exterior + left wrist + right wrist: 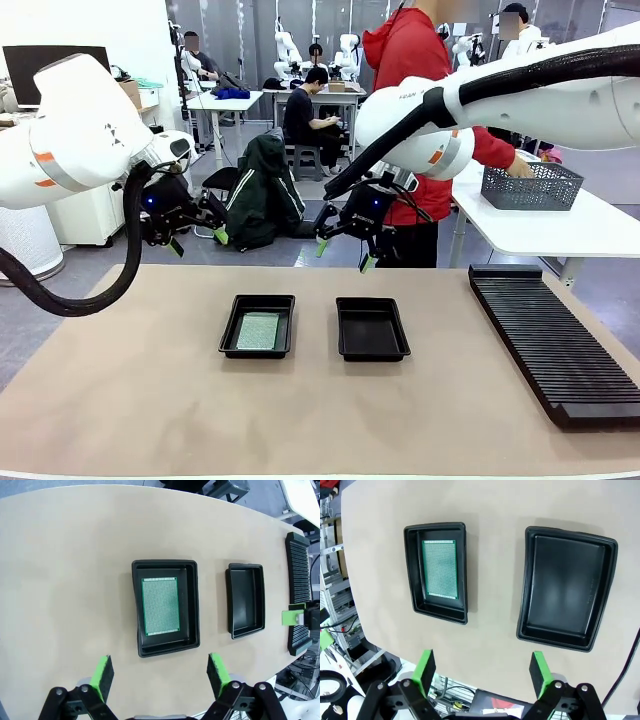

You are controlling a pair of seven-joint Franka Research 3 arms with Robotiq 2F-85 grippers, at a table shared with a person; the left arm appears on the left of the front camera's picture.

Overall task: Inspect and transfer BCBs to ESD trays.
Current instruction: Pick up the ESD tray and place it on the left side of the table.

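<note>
Front view: Over the tan table (120, 400) both arms hang with nothing in their grasp. The left claw (192, 226) and the right claw (346, 243) each have their green pads spread wide. Below them two black ESD trays sit side by side but apart. The left tray (257, 299) holds one pale green BCB (258, 330) lying flat, and the right tray (372, 330) is bare. The right tray lies almost straight below the right claw, which is the nearer arm to it. Across the table a person in red has a hand (520, 168) at a grey mesh basket (530, 188). A long ribbed rack (555, 345) lies at the table's right side.

Left wrist view: The left claw (160, 674), jaws wide, looks down on the left tray (187, 605) just ahead of its pads. The BCB (160, 605) runs lengthwise away from the claw, at right angles to the line between the pads. The right tray (245, 600) sits off to one side.

Right wrist view: The right claw (483, 672), also wide and unloaded, has the right tray (566, 595) ahead of one pad and the left tray (440, 609) ahead of the other. The BCB (439, 568) again has its long axis pointing away. Any next board would likely go to the bare tray, on the right arm's side.
</note>
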